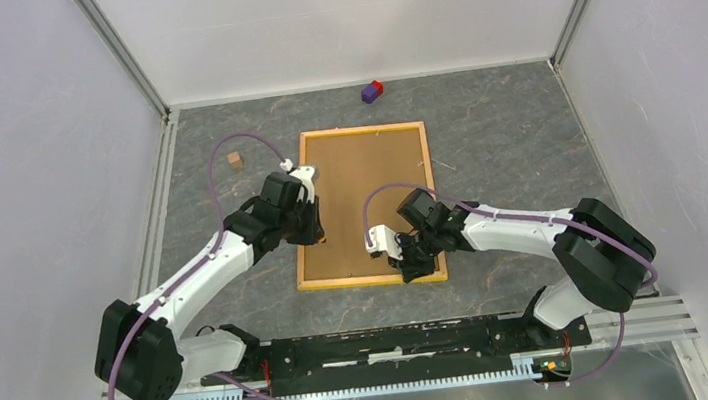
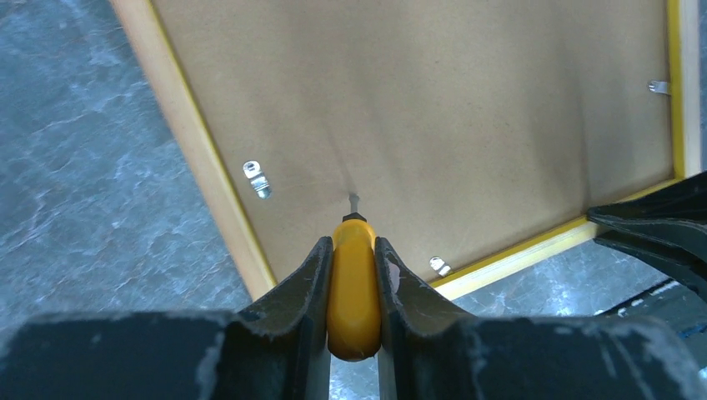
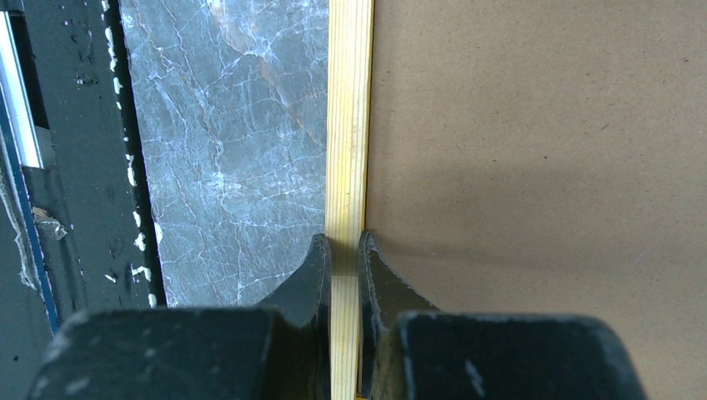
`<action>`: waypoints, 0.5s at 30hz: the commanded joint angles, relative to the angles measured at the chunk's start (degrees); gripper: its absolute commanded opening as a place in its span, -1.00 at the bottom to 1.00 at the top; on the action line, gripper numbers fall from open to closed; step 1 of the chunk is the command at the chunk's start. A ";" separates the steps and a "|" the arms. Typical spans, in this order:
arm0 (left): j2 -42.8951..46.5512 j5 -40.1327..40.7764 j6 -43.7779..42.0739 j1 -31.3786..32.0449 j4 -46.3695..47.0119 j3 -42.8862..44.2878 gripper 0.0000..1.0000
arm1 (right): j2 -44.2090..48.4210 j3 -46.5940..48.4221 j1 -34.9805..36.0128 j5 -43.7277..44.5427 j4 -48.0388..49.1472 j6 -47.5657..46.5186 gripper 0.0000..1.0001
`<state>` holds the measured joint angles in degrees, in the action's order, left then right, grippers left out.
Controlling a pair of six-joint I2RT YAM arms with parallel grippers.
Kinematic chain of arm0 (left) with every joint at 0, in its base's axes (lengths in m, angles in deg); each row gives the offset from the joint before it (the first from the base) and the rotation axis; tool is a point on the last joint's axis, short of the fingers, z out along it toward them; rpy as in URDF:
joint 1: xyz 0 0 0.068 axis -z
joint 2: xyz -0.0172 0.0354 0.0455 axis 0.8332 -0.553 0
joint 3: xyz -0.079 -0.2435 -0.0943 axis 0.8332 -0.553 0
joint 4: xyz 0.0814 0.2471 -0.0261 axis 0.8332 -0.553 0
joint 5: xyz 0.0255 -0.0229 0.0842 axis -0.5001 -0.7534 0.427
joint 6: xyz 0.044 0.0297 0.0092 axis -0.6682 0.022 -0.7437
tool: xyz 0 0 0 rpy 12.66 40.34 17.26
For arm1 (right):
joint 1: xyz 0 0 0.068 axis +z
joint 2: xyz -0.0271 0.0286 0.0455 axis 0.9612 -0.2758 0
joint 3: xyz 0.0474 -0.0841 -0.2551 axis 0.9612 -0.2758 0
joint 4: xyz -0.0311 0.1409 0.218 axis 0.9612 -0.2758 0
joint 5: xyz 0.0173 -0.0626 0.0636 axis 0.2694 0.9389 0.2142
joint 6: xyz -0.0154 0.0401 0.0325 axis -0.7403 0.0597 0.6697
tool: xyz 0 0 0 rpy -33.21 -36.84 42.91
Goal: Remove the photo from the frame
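Note:
The frame (image 1: 367,173) lies face down on the table, its brown backing board up inside a yellow-orange border. The photo is hidden beneath. My left gripper (image 1: 313,233) is over the frame's left edge, shut on a yellow-handled screwdriver (image 2: 353,283). The screwdriver's metal tip is above the backing board (image 2: 433,108) between two metal clips (image 2: 257,178) (image 2: 439,266); a third clip (image 2: 658,86) sits at the far border. My right gripper (image 1: 416,268) is at the frame's near right corner. In the right wrist view it (image 3: 344,246) is shut on the border strip (image 3: 350,125).
A purple and red block (image 1: 372,91) lies at the back of the table. A small wooden cube (image 1: 236,159) lies left of the frame. The black arm-base rail (image 3: 75,167) runs along the near edge. White walls close in the sides and back.

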<state>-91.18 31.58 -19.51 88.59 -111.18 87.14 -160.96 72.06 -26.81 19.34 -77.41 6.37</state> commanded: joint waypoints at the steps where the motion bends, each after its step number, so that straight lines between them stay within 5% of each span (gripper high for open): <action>1: 3.45 4.85 -4.23 -1.14 -1.59 1.29 -0.96 | -3.74 -1.43 0.66 2.85 2.34 -0.41 -1.00; 7: 7.86 -0.51 -24.32 -2.33 -1.95 0.28 -0.96 | -3.64 -1.50 0.64 2.70 2.14 -0.59 -1.00; 15: 6.24 -20.97 -39.46 -13.08 -3.23 -1.76 -0.96 | -3.55 -1.32 0.63 2.76 2.04 -0.42 -1.00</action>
<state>-83.66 23.03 -47.47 81.33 -114.13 86.55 -160.96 72.08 -26.81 19.32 -77.43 6.37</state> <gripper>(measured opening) 0.271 0.117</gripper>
